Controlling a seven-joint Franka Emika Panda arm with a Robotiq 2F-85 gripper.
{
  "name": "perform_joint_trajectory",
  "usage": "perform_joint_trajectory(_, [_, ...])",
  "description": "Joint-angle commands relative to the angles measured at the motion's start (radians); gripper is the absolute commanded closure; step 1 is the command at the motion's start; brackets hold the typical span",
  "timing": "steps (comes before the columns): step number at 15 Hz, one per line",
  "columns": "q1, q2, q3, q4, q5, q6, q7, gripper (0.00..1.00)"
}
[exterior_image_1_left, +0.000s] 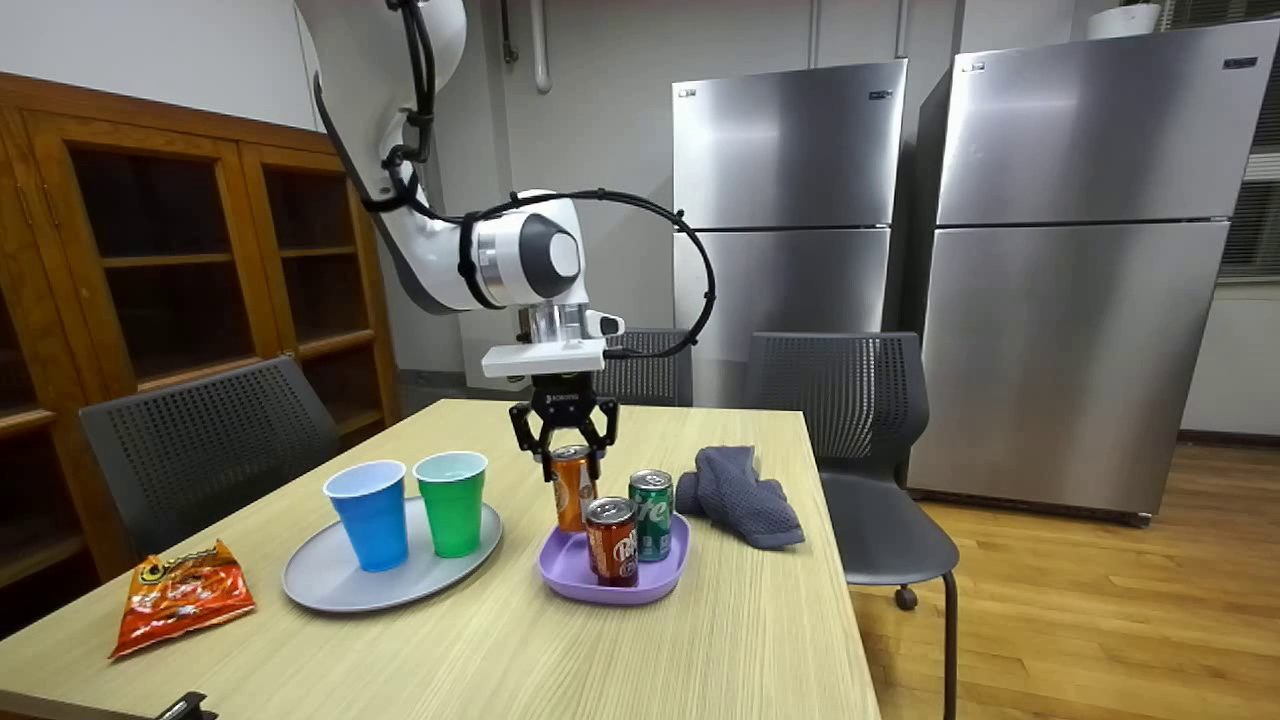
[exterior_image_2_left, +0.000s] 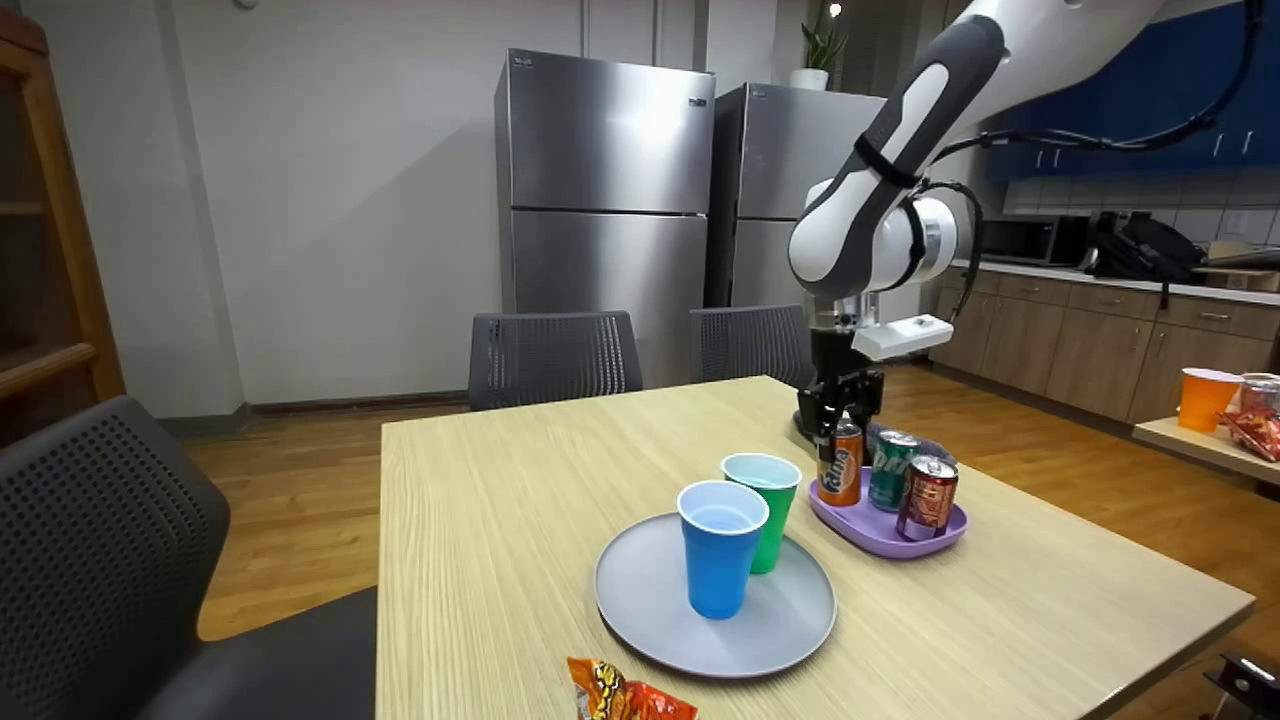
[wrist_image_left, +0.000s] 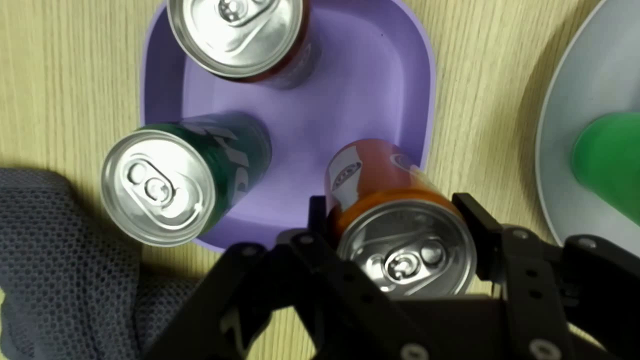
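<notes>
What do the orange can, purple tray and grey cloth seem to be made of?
The orange can looks like metal, probably aluminium: its top is silvery and shiny.
The purple tray seems to be plastic, smooth and satin, with evenly rounded corners.
The grey cloth looks like matt fabric, judging by its waffle texture and folds; the fibre is unclear.

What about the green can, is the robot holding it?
No, the gripper has the orange can between its fingers; the green can stands apart in the purple tray.
</notes>
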Motion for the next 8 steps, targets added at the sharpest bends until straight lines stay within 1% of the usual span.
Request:
perform_joint_trajectory(1, [-0.025,-0.016,0.007,-0.020,-0.010,0.030,-0.032,0.62])
perform_joint_trajectory(8, [-0.049,-0.019,0.011,-0.036,-0.004,0.057,-0.058,0.62])
